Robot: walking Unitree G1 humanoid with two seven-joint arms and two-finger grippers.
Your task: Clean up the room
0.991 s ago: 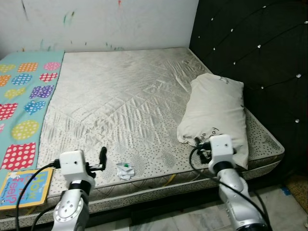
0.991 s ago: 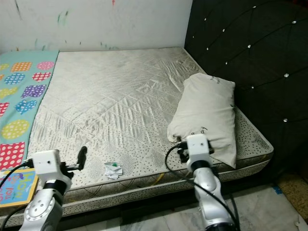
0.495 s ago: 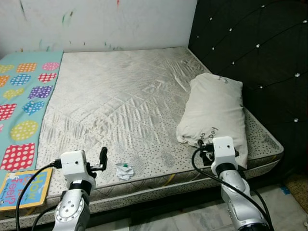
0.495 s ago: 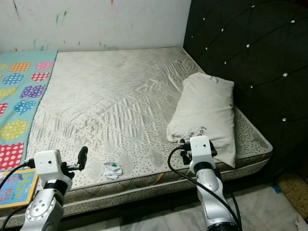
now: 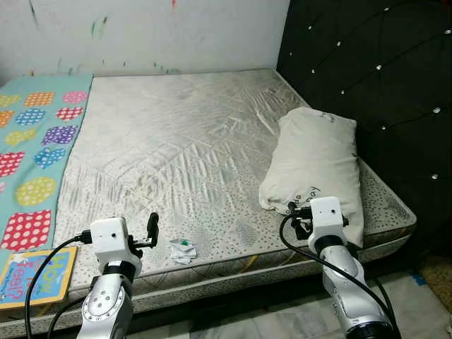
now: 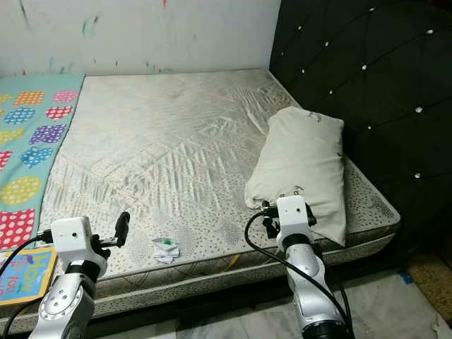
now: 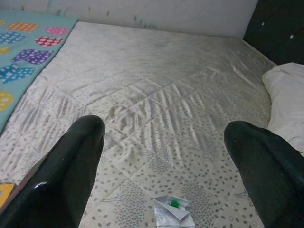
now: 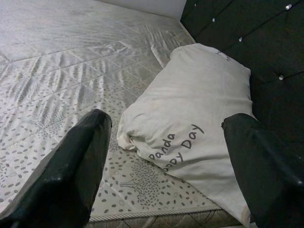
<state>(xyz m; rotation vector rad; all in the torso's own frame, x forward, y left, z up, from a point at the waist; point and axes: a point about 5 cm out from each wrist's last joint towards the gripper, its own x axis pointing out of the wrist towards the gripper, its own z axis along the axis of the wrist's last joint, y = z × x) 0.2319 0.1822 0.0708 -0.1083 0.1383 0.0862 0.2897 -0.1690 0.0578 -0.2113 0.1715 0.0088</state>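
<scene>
Both silver arms are built of rounded, jointed metal segments, each ending in a boxy white wrist housing. A black cable loops from each housing down along the arm. The left gripper (image 7: pixel 164 178) and right gripper (image 8: pixel 166 166) each carry two long, glossy black fingers with rounded tips.

Both silver arms reach forward and up from 6 o'clock, left gripper (image 7: pixel 161 156) and right gripper (image 8: pixel 164 156) each with jaws spread wide.

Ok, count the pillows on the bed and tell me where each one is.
1. The single pillow lies on the mattress along its right side, against the black headboard, just ahead of the right claw. More could lie beyond the frame.
</scene>
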